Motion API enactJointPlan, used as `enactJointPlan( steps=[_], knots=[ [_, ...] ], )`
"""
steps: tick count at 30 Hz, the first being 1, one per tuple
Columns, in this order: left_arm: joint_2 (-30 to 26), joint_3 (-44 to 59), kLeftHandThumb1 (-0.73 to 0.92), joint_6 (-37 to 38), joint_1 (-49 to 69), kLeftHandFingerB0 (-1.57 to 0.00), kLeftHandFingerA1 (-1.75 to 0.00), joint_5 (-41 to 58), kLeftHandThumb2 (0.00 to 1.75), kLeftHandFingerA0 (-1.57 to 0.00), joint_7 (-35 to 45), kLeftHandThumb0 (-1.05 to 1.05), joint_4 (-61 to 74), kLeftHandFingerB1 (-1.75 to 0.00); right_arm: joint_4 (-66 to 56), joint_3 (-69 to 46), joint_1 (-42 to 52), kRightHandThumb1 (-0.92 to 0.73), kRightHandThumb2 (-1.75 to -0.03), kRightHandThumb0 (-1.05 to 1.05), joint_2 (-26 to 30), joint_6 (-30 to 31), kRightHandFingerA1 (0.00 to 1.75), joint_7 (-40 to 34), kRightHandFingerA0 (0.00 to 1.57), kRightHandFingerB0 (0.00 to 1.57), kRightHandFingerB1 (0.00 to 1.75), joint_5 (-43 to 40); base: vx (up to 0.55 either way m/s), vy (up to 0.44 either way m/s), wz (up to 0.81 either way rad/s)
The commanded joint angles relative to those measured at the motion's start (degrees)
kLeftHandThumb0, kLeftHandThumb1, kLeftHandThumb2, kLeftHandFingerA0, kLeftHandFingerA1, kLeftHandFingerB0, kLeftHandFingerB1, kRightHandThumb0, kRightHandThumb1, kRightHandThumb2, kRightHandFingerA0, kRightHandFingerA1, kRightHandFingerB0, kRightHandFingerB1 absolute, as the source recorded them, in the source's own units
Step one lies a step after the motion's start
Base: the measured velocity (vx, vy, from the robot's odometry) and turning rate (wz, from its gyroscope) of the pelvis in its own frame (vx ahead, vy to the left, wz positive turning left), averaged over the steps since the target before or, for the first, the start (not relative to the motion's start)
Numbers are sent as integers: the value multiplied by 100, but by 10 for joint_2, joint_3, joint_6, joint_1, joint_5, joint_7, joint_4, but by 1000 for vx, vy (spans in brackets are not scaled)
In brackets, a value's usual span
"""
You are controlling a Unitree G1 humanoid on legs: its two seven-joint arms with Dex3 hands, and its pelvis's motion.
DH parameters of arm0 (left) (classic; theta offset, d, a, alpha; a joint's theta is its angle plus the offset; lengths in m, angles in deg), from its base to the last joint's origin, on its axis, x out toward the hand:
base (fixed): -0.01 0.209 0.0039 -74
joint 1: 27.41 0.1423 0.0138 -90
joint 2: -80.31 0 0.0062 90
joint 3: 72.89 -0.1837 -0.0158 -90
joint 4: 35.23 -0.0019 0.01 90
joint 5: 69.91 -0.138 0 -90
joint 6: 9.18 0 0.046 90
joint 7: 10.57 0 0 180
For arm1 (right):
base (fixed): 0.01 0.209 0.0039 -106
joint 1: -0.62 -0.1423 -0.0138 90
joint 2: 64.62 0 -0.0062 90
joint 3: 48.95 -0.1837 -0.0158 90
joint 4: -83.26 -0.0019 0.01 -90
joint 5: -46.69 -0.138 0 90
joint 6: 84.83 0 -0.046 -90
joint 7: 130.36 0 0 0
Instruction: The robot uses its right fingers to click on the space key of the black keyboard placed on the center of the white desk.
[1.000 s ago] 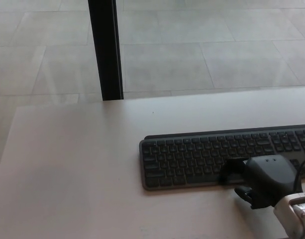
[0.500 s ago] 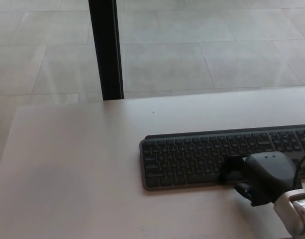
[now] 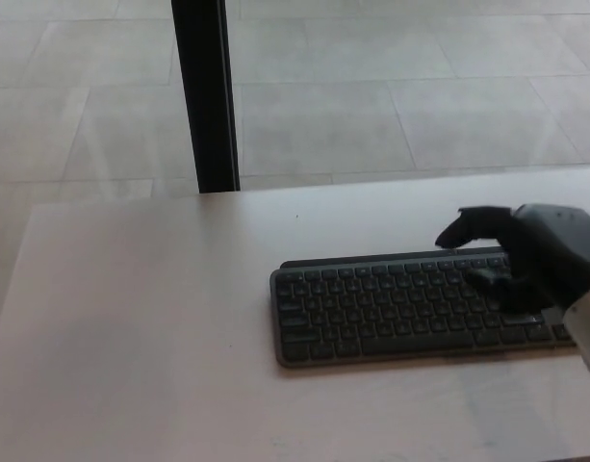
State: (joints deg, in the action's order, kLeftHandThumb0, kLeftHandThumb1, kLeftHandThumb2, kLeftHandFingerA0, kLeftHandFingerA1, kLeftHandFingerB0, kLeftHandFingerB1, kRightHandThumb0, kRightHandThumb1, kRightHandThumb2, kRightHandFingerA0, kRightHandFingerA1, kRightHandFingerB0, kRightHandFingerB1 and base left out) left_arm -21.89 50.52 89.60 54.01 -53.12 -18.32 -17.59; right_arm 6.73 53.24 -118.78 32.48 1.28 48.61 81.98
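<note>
Lifted off the front edge, the black right hand point(image 3: 535, 258) now hangs over the right end of the flat black keyboard point(image 3: 410, 306), where a second ago it sat low at the space-bar row.

Its fingers point(image 3: 473, 227) are spread apart and hold nothing, one reaching left past the keyboard's far edge and another curled down toward the upper key rows; whether any tip touches a key cannot be told. The hand hides the keyboard's right end. That keyboard lies right of centre on the smooth white desk point(image 3: 150, 318), front row uncovered. A black upright post point(image 3: 205, 96) stands behind the desk's far edge against the grey tiled floor point(image 3: 400, 106).
</note>
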Motion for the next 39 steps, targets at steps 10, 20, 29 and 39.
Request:
enactJointPlan(
  steps=[10, 20, 29, 39],
  knots=[
    [-13, 13, 52, 0, 17, -81, -151, 11, 59, -100, 4, -47, -5, -66, -66, -285, -7, -61, -58, -18, 120, 83, 144, 77, 89, 75, 52, -164, 0, 0, 0],
    [-9, 28, 52, 3, 21, -82, -163, 23, 60, -104, 19, -46, -2, -68, 45, -523, 160, -53, -69, -46, 135, 76, 156, 4, 99, 79, 60, -216, 0, 0, 0],
    [-12, 31, 52, -3, 15, -76, -159, 22, 61, -100, 6, -45, -6, -65, 245, -667, 222, -54, -67, -48, 95, 64, 153, -117, 86, 78, 66, -282, 0, 0, 0],
    [-10, 16, 53, 6, 20, -82, -159, 6, 60, -100, 14, -48, -1, -70, 266, -749, 214, -53, -67, -45, 17, 88, 162, -130, 123, 75, 70, -357, 0, 0, 0]
  ],
)
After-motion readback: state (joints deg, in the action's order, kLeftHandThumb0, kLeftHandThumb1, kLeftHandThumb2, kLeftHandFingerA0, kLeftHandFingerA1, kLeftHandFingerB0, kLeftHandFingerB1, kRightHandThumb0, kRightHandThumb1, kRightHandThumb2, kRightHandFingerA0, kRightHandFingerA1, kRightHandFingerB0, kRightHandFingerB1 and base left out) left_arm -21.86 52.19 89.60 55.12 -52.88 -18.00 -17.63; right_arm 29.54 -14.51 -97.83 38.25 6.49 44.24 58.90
